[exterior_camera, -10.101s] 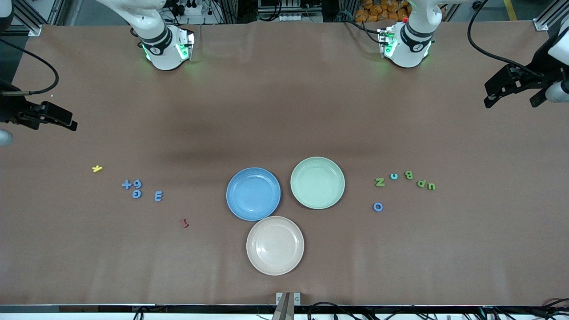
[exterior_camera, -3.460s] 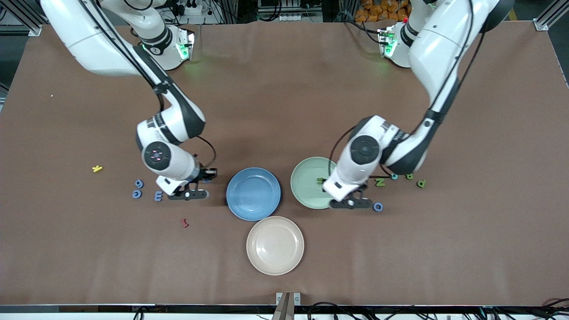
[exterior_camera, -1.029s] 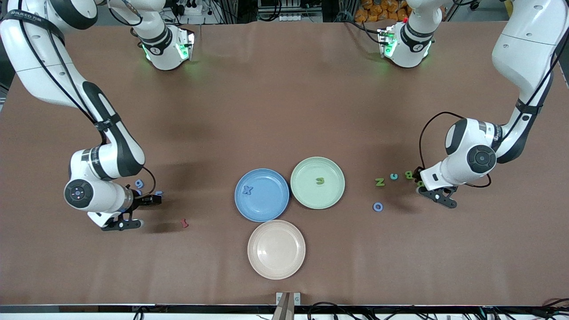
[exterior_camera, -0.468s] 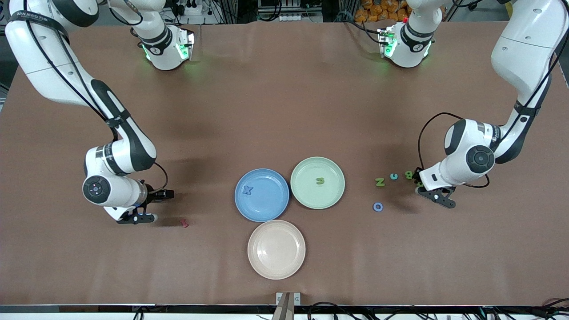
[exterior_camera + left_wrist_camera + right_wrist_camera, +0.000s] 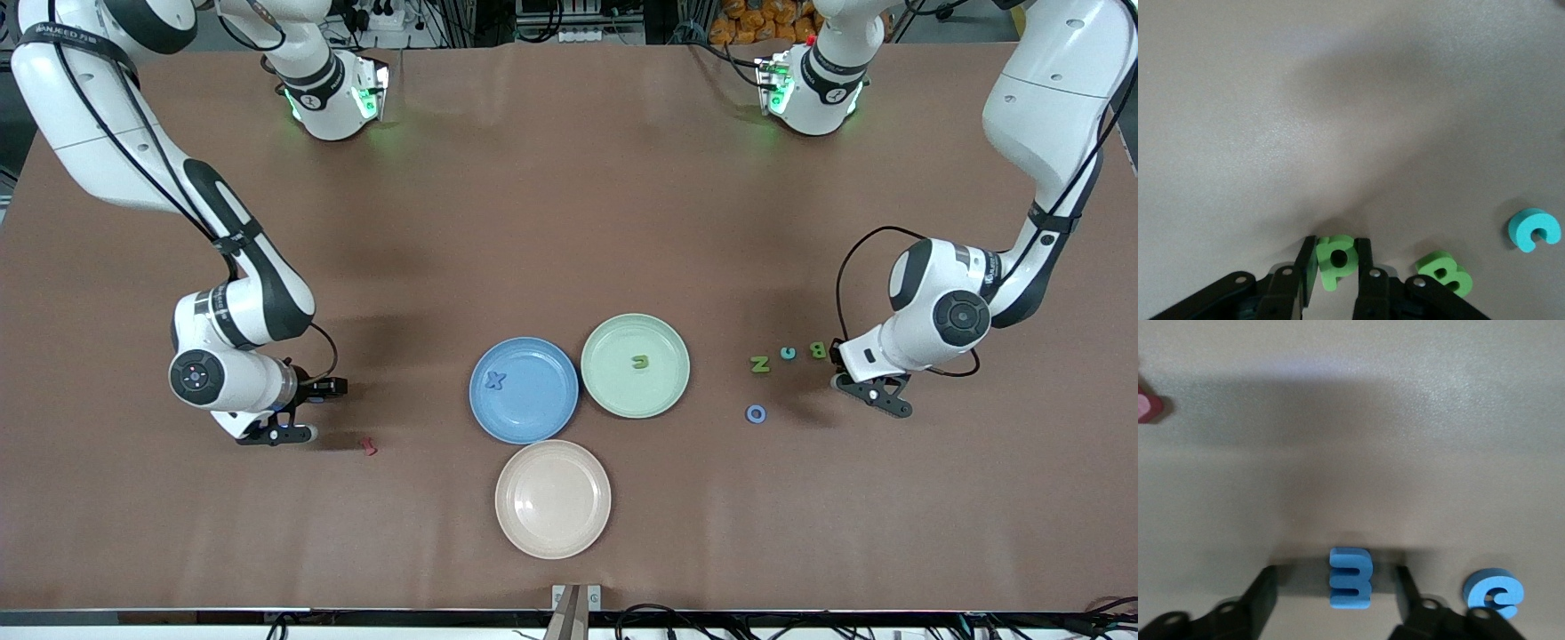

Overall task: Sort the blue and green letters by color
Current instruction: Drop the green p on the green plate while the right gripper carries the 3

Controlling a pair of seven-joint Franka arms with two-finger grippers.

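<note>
My left gripper [image 5: 1336, 243] is shut on a green letter p [image 5: 1336, 260] that lies on the table toward the left arm's end; in the front view that gripper [image 5: 843, 369] hides the p. Beside it lie a green B [image 5: 1445, 272], a teal c [image 5: 1534, 231], a green N [image 5: 759, 364] and a blue O [image 5: 756, 413]. My right gripper [image 5: 1336, 583] is open and straddles a blue E [image 5: 1351, 577], with a gap on each side. Another blue letter [image 5: 1495, 593] lies beside it. In the front view, the right gripper [image 5: 307, 411] is toward the right arm's end.
A blue plate [image 5: 533, 418] holds a blue X [image 5: 495, 380]. Beside it, a green plate [image 5: 622, 391] holds a green letter [image 5: 639, 362]. A beige plate [image 5: 552, 524] stands nearer the front camera. A dark red squiggle [image 5: 367, 446] lies near the right gripper.
The right arm has moved toward the plates and now stands over the blue E. The left gripper has closed on the green p.
</note>
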